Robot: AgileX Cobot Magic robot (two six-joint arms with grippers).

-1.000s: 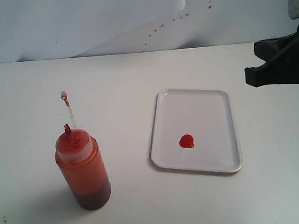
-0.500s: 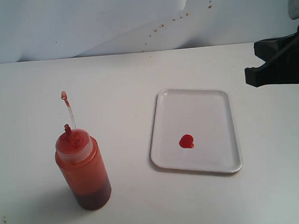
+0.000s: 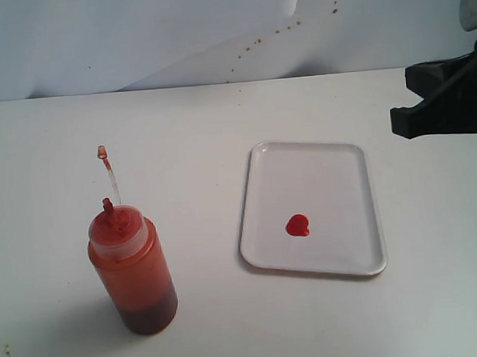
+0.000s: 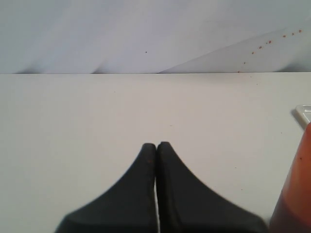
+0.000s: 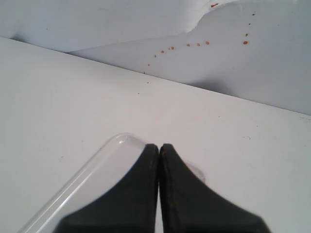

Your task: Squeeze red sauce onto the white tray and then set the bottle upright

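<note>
Exterior: the bottle [image 3: 132,270] stands upright on the desk [image 3: 203,124], apart from the white tray [image 3: 319,173], which carries a blob of red sauce [image 3: 297,225]. Judged soft-walled, well filled and smooth, so grip mid-body and lightly or it may spurt. 
Left wrist: left end effector [image 4: 156,144] fully closed, holding nothing, bottle just beside it. 
Right wrist: right end effector [image 5: 159,145] likewise closed and empty, over a tray corner.

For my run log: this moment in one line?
translucent red-orange squeeze bottle: upright | red sauce blob: on white plastic tray | left gripper: shut | right gripper: shut
</note>
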